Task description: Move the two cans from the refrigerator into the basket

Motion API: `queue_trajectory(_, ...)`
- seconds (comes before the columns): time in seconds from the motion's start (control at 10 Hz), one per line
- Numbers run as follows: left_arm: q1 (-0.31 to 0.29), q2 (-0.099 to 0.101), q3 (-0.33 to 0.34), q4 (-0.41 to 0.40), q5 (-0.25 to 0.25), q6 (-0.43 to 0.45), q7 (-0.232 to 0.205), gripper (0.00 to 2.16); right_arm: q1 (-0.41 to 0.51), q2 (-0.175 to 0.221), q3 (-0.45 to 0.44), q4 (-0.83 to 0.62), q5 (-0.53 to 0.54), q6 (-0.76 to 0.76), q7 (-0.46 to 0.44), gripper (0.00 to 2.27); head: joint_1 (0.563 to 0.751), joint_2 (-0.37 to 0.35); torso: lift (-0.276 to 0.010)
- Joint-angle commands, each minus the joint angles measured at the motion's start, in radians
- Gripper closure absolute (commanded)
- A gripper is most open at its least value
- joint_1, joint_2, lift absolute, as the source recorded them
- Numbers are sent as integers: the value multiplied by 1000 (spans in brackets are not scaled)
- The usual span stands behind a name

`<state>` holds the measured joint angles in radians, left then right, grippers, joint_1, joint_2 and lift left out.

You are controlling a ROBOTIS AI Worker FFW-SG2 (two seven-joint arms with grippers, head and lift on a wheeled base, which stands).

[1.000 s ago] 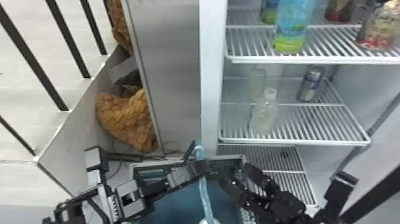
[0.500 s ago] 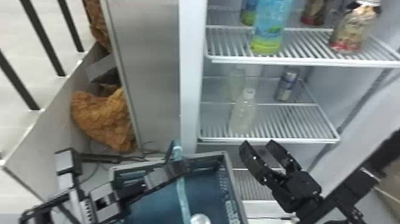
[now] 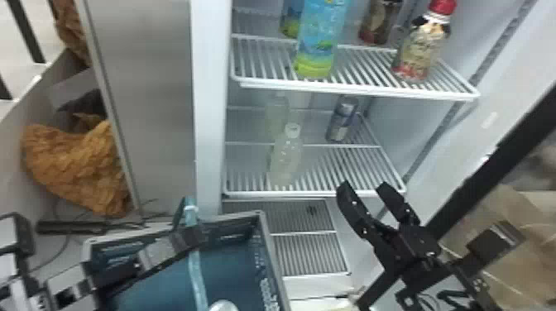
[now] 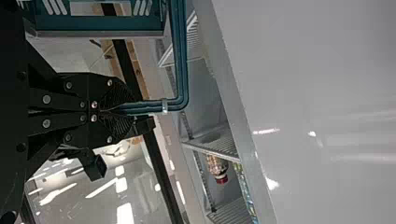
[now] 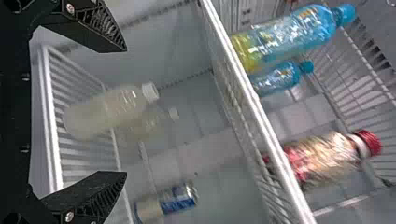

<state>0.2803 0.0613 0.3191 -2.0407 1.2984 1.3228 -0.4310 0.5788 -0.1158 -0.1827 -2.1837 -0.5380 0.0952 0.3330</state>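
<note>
Head view: the blue-and-silver can (image 3: 342, 120) stands on the middle wire shelf (image 3: 310, 193), right of two pale bottles (image 3: 285, 157). The right gripper (image 3: 363, 185), fingers spread, hangs near that shelf's front edge; the left gripper (image 3: 194, 238) pinches the basket handle (image 3: 196, 277) (something silvery and rounded (image 3: 223, 306) shows in the basket (image 3: 271, 256)).

Right claw (image 3: 363, 186) raised from the basket (image 3: 272, 256) to near the middle shelf (image 3: 306, 193), head view swung right

Black bars (image 3: 27, 33) stand at far left; nearer, brown crumpled material (image 3: 78, 169) lies beside a low pale panel (image 3: 16, 120). Bright reflections (image 4: 124, 213) streak a glossy grey surface (image 4: 144, 186).
</note>
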Motion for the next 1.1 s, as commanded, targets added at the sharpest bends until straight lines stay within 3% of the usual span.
queue_trajectory(0.0,-1,0,0,0,0,0,0,1210,-17,1,-39,18,22,-22,-3,99,695,-252,-219)
queue_trajectory(0.5,-10,2,-2,0,-4,2,0,1210,-76,1,-67,138,47,-142,-34,96,695,-328,-219)
queue_trajectory(1.0,-30,2,-10,15,-2,-2,1,1211,-179,2,-81,244,113,-152,-74,96,695,-350,-219)
